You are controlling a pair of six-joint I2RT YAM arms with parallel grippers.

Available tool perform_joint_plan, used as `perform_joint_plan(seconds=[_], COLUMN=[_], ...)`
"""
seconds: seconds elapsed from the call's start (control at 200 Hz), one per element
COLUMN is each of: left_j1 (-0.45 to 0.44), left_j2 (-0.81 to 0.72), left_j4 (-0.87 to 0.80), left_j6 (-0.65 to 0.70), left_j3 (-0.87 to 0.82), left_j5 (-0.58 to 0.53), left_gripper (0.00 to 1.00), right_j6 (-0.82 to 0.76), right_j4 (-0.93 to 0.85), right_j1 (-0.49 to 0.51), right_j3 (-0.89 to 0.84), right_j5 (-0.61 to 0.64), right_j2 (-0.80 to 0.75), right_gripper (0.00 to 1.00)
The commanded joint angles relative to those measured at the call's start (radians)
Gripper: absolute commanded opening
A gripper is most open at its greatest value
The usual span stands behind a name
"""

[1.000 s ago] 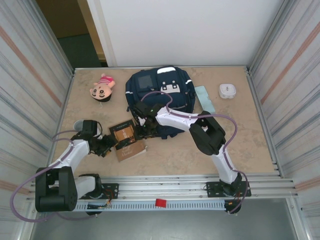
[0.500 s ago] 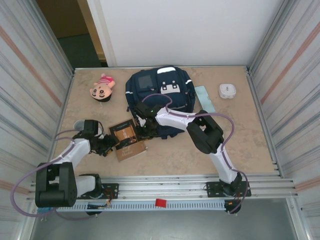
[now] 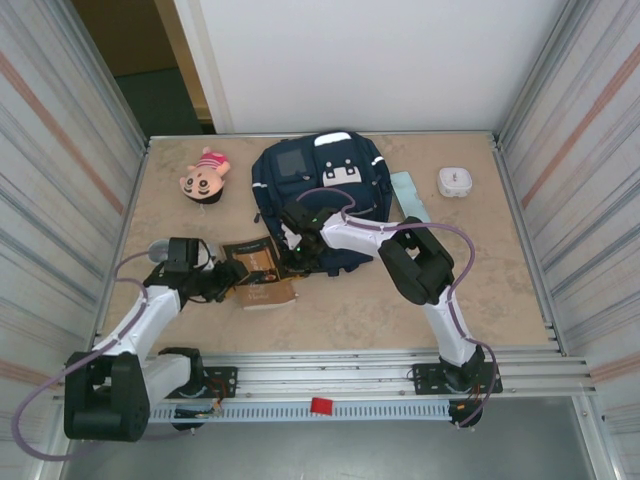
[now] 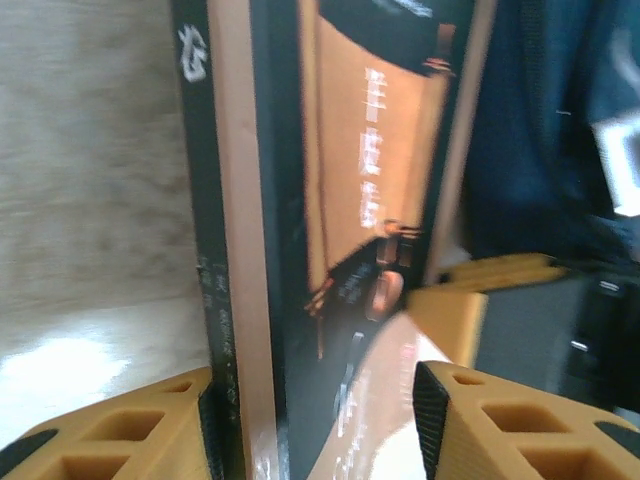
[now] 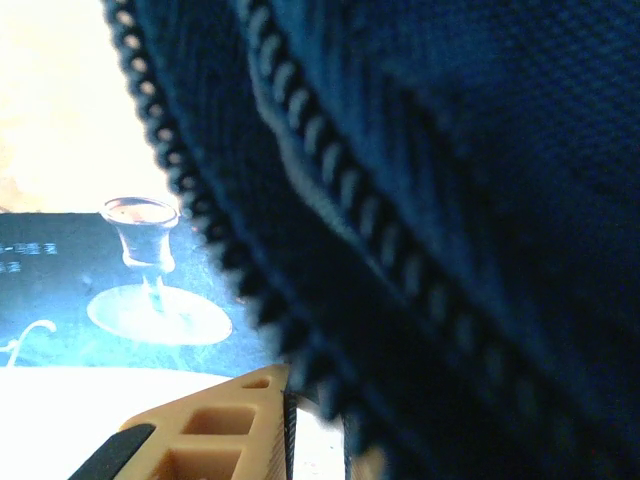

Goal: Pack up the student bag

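big tan table (image 3: 500, 290) carrying everything. student bag (image 3: 335, 180) lying flat at far middle, front pockets facing up, pale teal sheet (image 3: 410, 195) sitting just beside its right edge. over at bag's near-left edge, right gripper (image 3: 298, 250) pressing in, zipper teeth (image 5: 300, 200) crowding its finger (image 5: 210, 440). honestly can't tell if it's pinching fabric or gaping. book (image 3: 258, 275) resting just beside that same corner, left gripper (image 3: 226, 281) clamping its left edge, fingers (image 4: 500, 430) hugging both sides. plush doll (image 3: 205, 175) lounging far left, small white box (image 3: 456, 181) far right.
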Motion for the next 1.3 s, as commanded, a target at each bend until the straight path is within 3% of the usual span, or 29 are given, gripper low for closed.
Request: perform_joint_plan(seconds=[0.0, 0.075, 0.21, 0.386, 0.461, 0.591, 0.737, 0.917, 1.057, 1.188, 1.298], left_j1=[-0.017, -0.017, -0.017, -0.038, -0.046, -0.057, -0.063, -0.134, -0.209, -0.320, -0.358], left_j2=[-0.038, -0.030, -0.014, -0.012, -0.015, -0.125, -0.235, -0.277, -0.187, -0.065, 0.071], left_j4=[0.086, 0.062, 0.029, 0.078, 0.070, 0.032, 0.052, 0.312, 0.550, 0.738, 0.855], left_j6=[-0.040, -0.025, -0.017, -0.049, -0.045, -0.065, -0.160, -0.283, -0.356, -0.339, -0.347], left_j3=[0.014, 0.012, 0.017, 0.005, 0.023, 0.084, 0.154, 0.134, 0.134, 0.176, 0.229], left_j5=[0.136, 0.109, 0.046, -0.003, -0.019, -0.102, -0.144, -0.200, -0.228, -0.340, -0.373], left_gripper=[0.52, 0.49, 0.29, 0.27, 0.15, 0.00, 0.00, 0.00, 0.00, 0.00, 0.00], right_j6=[0.046, 0.053, 0.070, 0.099, 0.107, 0.155, 0.205, 0.307, 0.479, 0.705, 0.804], right_j4=[0.040, 0.050, 0.078, 0.138, 0.146, 0.219, 0.269, 0.428, 0.576, 0.755, 0.745], right_j1=[0.008, 0.007, -0.003, -0.023, -0.031, -0.056, -0.104, -0.147, -0.179, -0.183, -0.158], right_j3=[-0.040, -0.045, -0.058, -0.087, -0.091, -0.141, -0.182, -0.362, -0.525, -0.698, -0.766], right_j5=[-0.011, -0.016, -0.022, -0.020, -0.016, -0.012, 0.041, 0.143, 0.173, 0.202, 0.266], right_j2=[0.017, 0.007, -0.031, -0.110, -0.139, -0.260, -0.440, -0.697, -0.849, -0.957, -1.031], right_gripper=[0.19, 0.19, 0.21, 0.27, 0.29, 0.42, 0.51, 0.62, 0.70, 0.83, 0.97])
